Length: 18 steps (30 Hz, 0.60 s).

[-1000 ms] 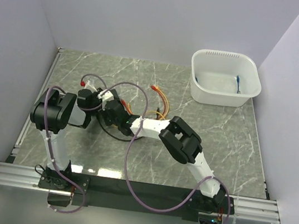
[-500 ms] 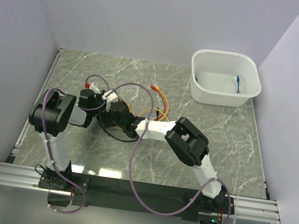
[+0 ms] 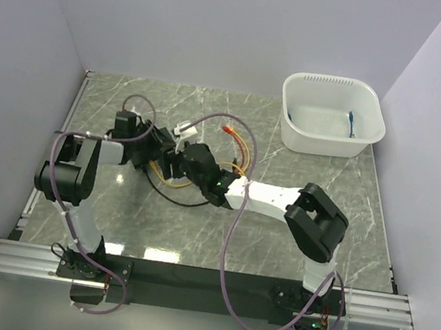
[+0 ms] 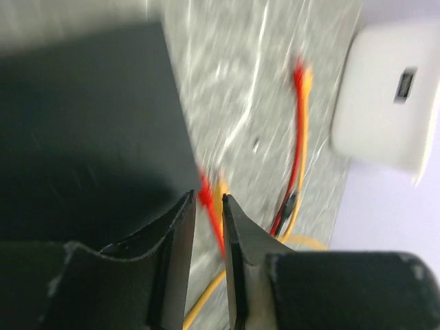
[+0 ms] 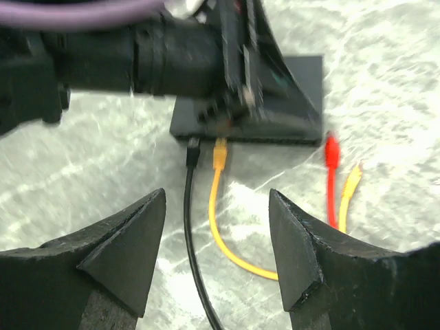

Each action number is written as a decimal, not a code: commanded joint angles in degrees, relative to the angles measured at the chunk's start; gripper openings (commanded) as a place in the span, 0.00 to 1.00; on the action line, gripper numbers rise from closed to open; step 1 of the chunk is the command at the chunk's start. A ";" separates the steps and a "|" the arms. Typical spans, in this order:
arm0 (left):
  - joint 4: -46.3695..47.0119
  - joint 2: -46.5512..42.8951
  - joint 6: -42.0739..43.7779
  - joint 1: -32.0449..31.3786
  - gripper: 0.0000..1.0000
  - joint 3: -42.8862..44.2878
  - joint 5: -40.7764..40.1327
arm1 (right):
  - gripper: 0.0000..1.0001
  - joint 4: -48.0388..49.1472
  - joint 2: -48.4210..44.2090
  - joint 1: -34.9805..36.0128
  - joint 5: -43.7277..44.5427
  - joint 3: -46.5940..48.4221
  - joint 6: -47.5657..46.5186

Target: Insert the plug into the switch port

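The black switch box (image 5: 292, 86) lies flat on the marble. A yellow plug (image 5: 220, 152) sits in a port on its near edge, next to a black plug (image 5: 193, 148). My right gripper (image 5: 218, 237) stands open just short of them, holding nothing; the yellow cable (image 5: 237, 258) curves between its fingers. My left gripper (image 4: 208, 201) hangs over the box's corner (image 4: 89, 124) with its jaws a narrow gap apart, and the red cable on the table shows through the gap. In the top view both grippers, left (image 3: 156, 140) and right (image 3: 184, 158), hide the box.
A loose red plug (image 5: 331, 150) and a second yellow plug (image 5: 353, 177) lie right of the box. An orange cable with a red tip (image 3: 227, 129) trails toward the middle. A white tub (image 3: 332, 115) stands at the far right corner. Walls close in on three sides.
My right gripper has opened and drawn back to the right, its elbow swinging right. The left arm has shifted farther from the near edge, over the box.
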 commanded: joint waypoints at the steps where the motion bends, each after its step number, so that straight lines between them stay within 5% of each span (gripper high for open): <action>1: -5.78 -2.34 2.64 3.11 0.29 7.35 -1.85 | 0.68 -1.17 -2.84 -2.10 1.49 -1.26 4.07; 10: -11.25 6.88 5.37 9.44 0.29 19.32 -2.20 | 0.68 -3.46 -4.43 -4.03 0.52 -4.08 6.09; 18: -10.55 11.81 5.72 9.97 0.30 17.32 -0.97 | 0.68 -1.53 -6.00 -4.82 2.37 -7.05 4.77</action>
